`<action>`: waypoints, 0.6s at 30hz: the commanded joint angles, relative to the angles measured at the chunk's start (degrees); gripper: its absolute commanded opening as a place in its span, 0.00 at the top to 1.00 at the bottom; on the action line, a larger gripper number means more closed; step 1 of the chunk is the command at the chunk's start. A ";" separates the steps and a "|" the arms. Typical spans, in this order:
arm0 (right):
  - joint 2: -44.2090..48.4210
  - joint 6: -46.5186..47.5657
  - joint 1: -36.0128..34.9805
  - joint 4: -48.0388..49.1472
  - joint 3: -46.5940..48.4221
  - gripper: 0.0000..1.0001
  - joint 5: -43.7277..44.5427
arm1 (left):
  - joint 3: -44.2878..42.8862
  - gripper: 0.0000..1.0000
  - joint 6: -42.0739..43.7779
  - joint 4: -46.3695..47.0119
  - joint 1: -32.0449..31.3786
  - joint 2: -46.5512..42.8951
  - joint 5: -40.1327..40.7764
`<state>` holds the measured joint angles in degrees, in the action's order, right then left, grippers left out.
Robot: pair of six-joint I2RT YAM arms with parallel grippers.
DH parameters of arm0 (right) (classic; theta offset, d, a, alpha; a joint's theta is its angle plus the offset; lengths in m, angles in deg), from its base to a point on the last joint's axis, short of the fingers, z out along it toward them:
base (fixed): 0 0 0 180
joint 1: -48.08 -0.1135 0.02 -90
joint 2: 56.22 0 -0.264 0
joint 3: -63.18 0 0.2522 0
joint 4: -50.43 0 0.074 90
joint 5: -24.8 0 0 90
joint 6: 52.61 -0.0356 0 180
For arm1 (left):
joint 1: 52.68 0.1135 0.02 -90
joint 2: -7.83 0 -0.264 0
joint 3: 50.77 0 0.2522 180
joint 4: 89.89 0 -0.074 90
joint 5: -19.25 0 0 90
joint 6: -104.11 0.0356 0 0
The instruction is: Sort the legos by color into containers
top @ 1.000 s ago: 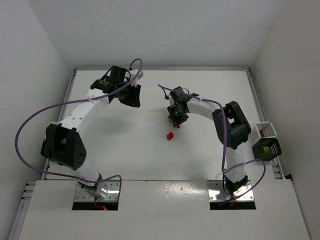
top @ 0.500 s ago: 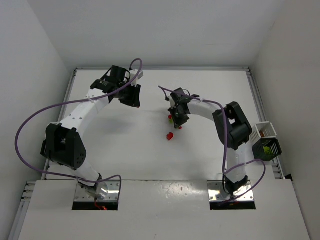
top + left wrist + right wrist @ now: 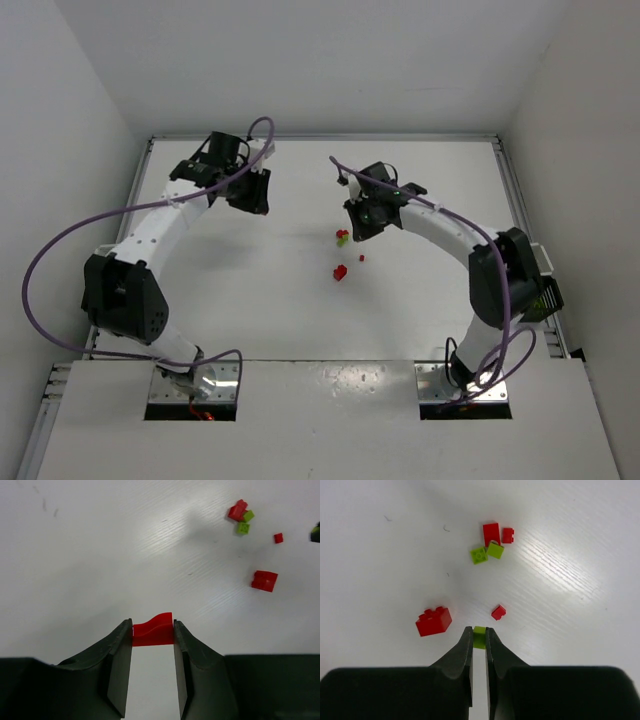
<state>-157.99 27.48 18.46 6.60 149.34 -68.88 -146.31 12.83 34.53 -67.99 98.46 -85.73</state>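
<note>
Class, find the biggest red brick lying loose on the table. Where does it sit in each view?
Top external: biggest red brick, near picture centre.
Left wrist: right side, below the smaller pieces.
Right wrist: left of centre.
Shared landmark: the red-and-lime cluster.

Finding: a robotics laboratory test cell.

Grounds: a bare white counter (image 3: 290,320) is enclosed on three sides by plain white panel walls (image 3: 85,110), with metal rails (image 3: 513,190) along its edges. Two white-and-black robot arms, the left arm (image 3: 160,215) and the right arm (image 3: 440,222), are bolted to grey metal plates (image 3: 225,380) at the near edge. Purple cables (image 3: 38,262) loop exposed from base to wrist. Each wrist carries a camera looking down past its own jaws. A few loose toy bricks (image 3: 341,271) lie on the counter.
</note>
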 commanded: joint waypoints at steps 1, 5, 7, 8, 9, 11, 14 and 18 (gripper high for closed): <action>4.21 1.91 0.27 -0.61 -0.07 0.98 -1.50 | -0.05 0.77 2.94 -3.08 5.10 -5.19 2.15; 6.41 3.31 0.27 -2.71 1.07 0.99 -2.90 | -0.05 0.77 6.89 -8.18 14.14 -9.06 4.51; 6.42 3.32 0.27 -3.33 1.08 0.99 -3.44 | 0.48 0.79 8.66 -10.89 17.14 -11.08 7.67; 6.42 4.02 0.27 -3.33 1.68 0.99 -4.13 | 1.35 0.80 9.27 -11.78 18.72 -13.26 8.38; 6.42 4.02 0.27 -3.86 2.30 0.99 -4.14 | 2.14 0.80 10.67 -12.66 21.87 -14.33 9.17; 6.42 4.02 0.27 -3.86 2.83 0.99 -4.75 | 2.67 0.81 12.08 -15.30 25.05 -17.05 11.37; 5.80 4.55 0.27 -4.91 4.15 0.99 -5.28 | 3.29 0.81 14.90 -18.20 31.64 -19.17 13.31; 5.27 4.55 0.27 -4.92 4.77 0.99 -6.86 | 5.48 0.81 18.05 -19.70 40.85 -21.19 16.83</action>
<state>-153.23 31.28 18.48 1.73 151.48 -73.49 -142.11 27.02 17.96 -31.78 78.68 -72.34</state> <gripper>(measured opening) 0.089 0.395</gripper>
